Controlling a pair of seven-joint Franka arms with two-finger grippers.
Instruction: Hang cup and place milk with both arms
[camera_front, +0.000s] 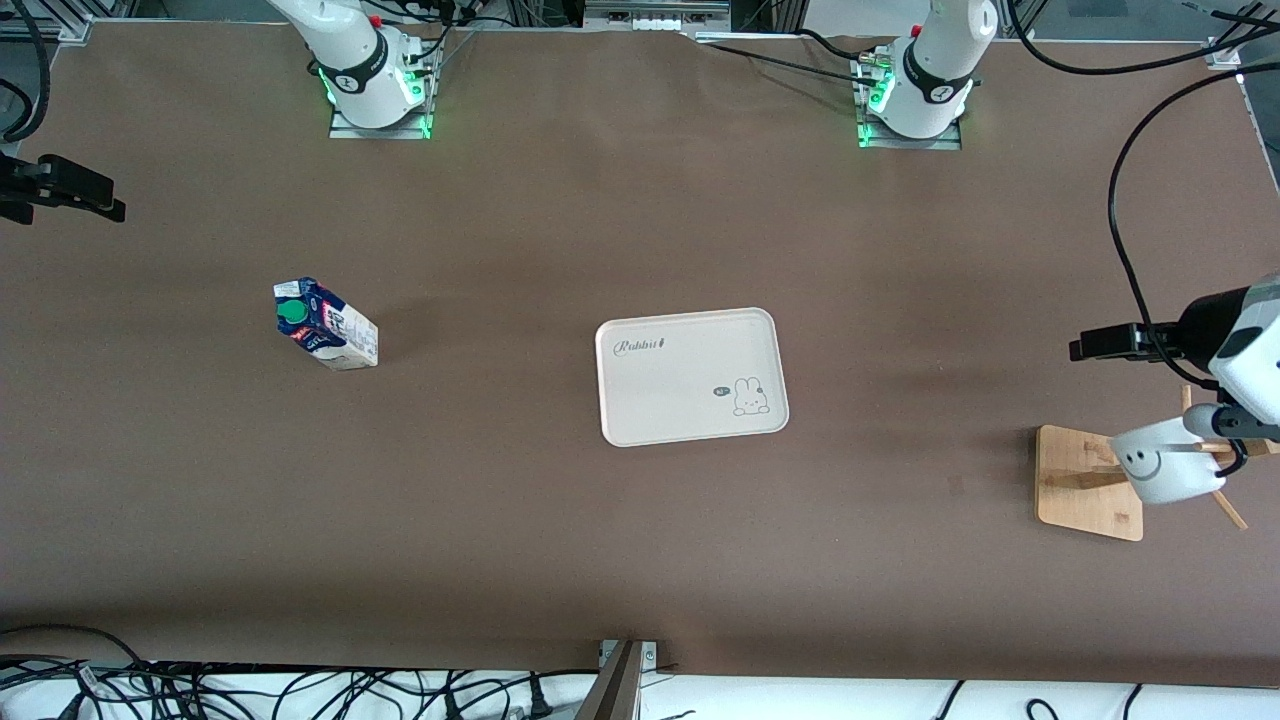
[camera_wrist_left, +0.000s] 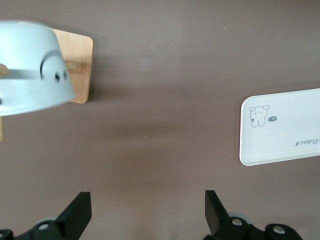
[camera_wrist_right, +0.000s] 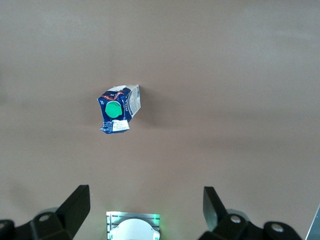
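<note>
Cup (camera_front: 1165, 472) hangs on the wooden rack (camera_front: 1088, 483) at the left arm's end of the table. Left gripper (camera_wrist_left: 148, 212) empty, fingers spread, raised over bare table beside the rack; cup sits at about 10 o'clock in its wrist view. Milk (camera_front: 325, 324) stands upright toward the right arm's end, well apart from the tray (camera_front: 690, 375). Right gripper (camera_wrist_right: 146, 209) spread, empty, high over the table; milk at 11 o'clock in its view.

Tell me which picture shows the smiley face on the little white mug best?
The front view shows it best: the small white mug with the black smiley face hangs on the wooden rack, eyes and smile plain. The left wrist view catches only a blurred part of it. The right wrist view does not show it.
</note>
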